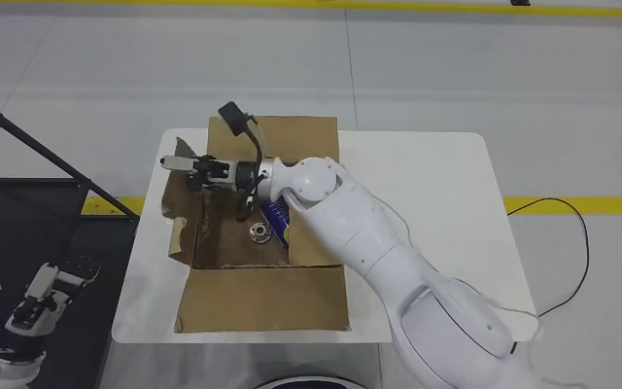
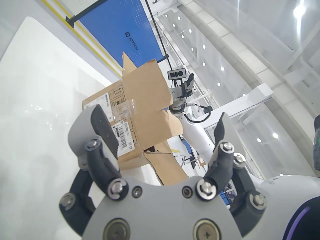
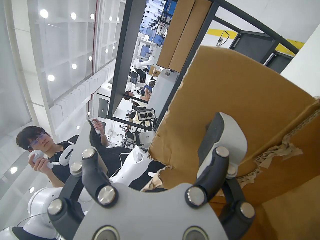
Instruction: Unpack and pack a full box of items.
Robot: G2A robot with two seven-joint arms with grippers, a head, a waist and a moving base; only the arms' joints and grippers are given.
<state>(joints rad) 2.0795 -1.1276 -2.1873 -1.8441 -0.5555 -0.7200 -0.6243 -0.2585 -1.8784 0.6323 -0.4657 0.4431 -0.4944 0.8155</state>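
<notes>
The cardboard box (image 1: 267, 297) was stood on the white table (image 1: 437, 194), its opening turned upward and its flaps spread. One torn side flap (image 3: 237, 96) was straddled by the right gripper (image 3: 155, 131), fingers apart and not clamped. The left gripper (image 2: 160, 118) was held wide open, well apart from the box. A barcode label (image 2: 122, 131) was seen on one box wall.
</notes>
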